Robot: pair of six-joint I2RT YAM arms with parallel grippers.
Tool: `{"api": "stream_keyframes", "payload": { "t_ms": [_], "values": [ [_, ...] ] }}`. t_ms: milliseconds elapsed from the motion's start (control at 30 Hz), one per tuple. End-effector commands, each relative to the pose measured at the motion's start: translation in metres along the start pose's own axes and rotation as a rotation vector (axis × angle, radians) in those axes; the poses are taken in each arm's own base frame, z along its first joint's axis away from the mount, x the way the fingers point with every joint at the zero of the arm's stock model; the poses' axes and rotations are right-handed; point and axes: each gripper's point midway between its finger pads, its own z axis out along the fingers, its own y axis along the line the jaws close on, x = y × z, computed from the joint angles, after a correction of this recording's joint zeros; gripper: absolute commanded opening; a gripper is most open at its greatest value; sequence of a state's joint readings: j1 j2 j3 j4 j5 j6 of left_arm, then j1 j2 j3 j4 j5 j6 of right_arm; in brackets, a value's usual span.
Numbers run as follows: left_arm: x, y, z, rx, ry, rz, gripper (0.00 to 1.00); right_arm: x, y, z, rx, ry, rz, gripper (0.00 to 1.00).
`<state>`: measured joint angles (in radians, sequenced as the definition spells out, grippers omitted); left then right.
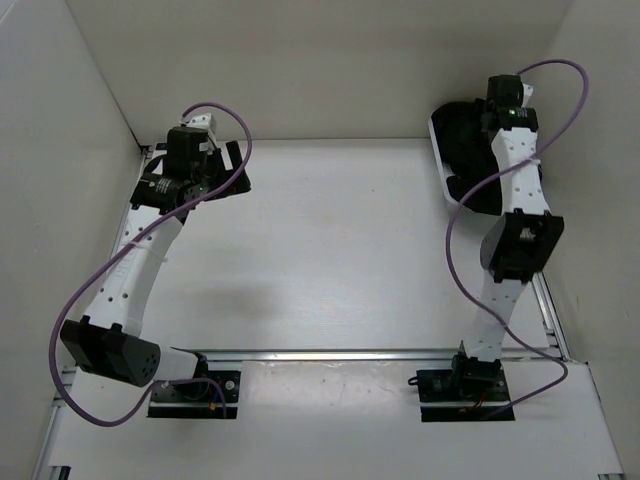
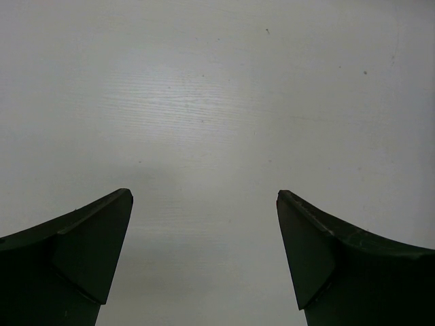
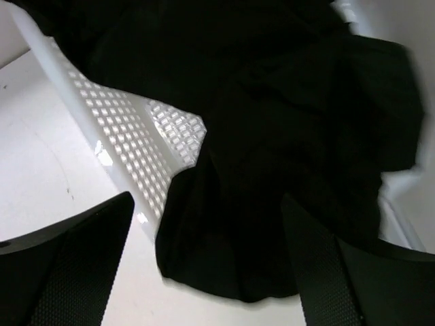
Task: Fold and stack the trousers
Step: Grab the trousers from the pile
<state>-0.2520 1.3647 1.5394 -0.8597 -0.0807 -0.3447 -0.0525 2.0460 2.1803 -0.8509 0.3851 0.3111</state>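
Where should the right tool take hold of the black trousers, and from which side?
Probably the fold of the trousers that spills over the mesh wall of the basket. Come from above with the open right tool: this fold hangs free outside, while the rest lies bunched inside.

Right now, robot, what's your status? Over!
Left gripper open over table. Right gripper open above trousers. Trousers bunched in white basket, spilling over its wall. Nothing blocking.
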Motion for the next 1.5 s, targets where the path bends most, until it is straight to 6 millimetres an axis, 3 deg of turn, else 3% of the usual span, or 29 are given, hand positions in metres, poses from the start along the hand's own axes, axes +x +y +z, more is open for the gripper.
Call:
{"api": "stream_keyframes", "payload": {
  "t_ms": [0,33,133,233,333,433,667,700,800,833,900,933,967,1033,1133,1167,1233,1267,1333,1367,1433,1467],
  "values": [
    [0.002,-0.005,-0.008,0.034,-0.005,0.009,1.0,0.005,-0.005,0.034,-0.063,0.112,0.028,0.92],
    [0.009,-0.003,-0.007,0.027,0.015,0.01,1.0,0.018,-0.006,0.056,-0.111,0.176,0.071,0.9],
    [0.009,-0.003,-0.007,0.027,0.015,0.01,1.0,0.029,-0.008,0.074,-0.16,0.236,0.124,0.84],
    [0.012,-0.004,-0.003,0.031,0.03,0.011,1.0,0.028,-0.022,0.075,-0.087,0.198,0.12,0.89],
    [0.014,-0.009,0.004,0.043,0.05,0.017,1.0,0.016,-0.025,0.07,-0.083,0.141,0.117,0.89],
    [0.016,-0.009,0.012,0.038,0.066,0.018,1.0,0.016,-0.026,0.075,-0.072,0.146,0.094,0.85],
    [0.011,-0.016,0.009,0.059,0.055,0.023,1.0,0.049,-0.027,0.103,-0.047,0.234,0.088,0.82],
    [0.011,-0.016,0.009,0.059,0.055,0.023,1.0,0.057,-0.027,0.111,-0.041,0.254,0.084,0.74],
    [0.009,-0.018,0.005,0.073,0.049,0.022,1.0,0.049,-0.021,0.118,-0.061,0.234,0.09,0.54],
    [0.01,-0.018,0.001,0.072,0.05,0.022,1.0,0.042,-0.017,0.115,-0.084,0.218,0.095,0.38],
    [0.008,-0.018,-0.003,0.076,0.039,0.021,1.0,0.025,-0.013,0.108,-0.107,0.176,0.103,0.18],
    [0.008,-0.018,-0.003,0.077,0.038,0.03,1.0,0.021,-0.01,0.106,-0.118,0.169,0.116,0.01],
    [0.006,-0.018,-0.007,0.08,0.028,0.03,1.0,0.009,-0.01,0.095,-0.127,0.139,0.12,0.0],
    [0.008,-0.017,-0.007,0.077,0.037,0.03,1.0,-0.006,-0.005,0.08,-0.161,0.106,0.137,0.0],
    [0.007,-0.017,-0.011,0.08,0.028,0.03,1.0,-0.043,0.007,0.032,-0.228,-0.004,0.14,0.0],
    [0.007,-0.017,-0.011,0.08,0.028,0.03,1.0,-0.063,0.01,0.003,-0.25,-0.074,0.131,0.0],
    [0.002,-0.019,-0.016,0.086,0.011,0.02,1.0,-0.08,0.015,-0.027,-0.272,-0.143,0.112,0.0],
    [0.003,-0.021,-0.016,0.098,0.015,0.02,1.0,-0.094,0.015,-0.054,-0.283,-0.204,0.103,0.0],
    [0.003,-0.023,-0.016,0.106,0.019,0.02,1.0,-0.091,0.004,-0.06,-0.237,-0.208,0.098,0.01],
    [0.0,-0.024,-0.018,0.11,0.01,0.019,1.0,-0.084,0.0,-0.052,-0.208,-0.188,0.096,0.28],
    [0.0,-0.024,-0.018,0.11,0.01,0.01,1.0,-0.072,-0.016,-0.031,-0.15,-0.144,0.104,0.6],
    [0.0,-0.024,-0.018,0.11,0.01,0.01,1.0,-0.056,-0.02,-0.021,-0.123,-0.09,0.094,0.75]
  ]
}}
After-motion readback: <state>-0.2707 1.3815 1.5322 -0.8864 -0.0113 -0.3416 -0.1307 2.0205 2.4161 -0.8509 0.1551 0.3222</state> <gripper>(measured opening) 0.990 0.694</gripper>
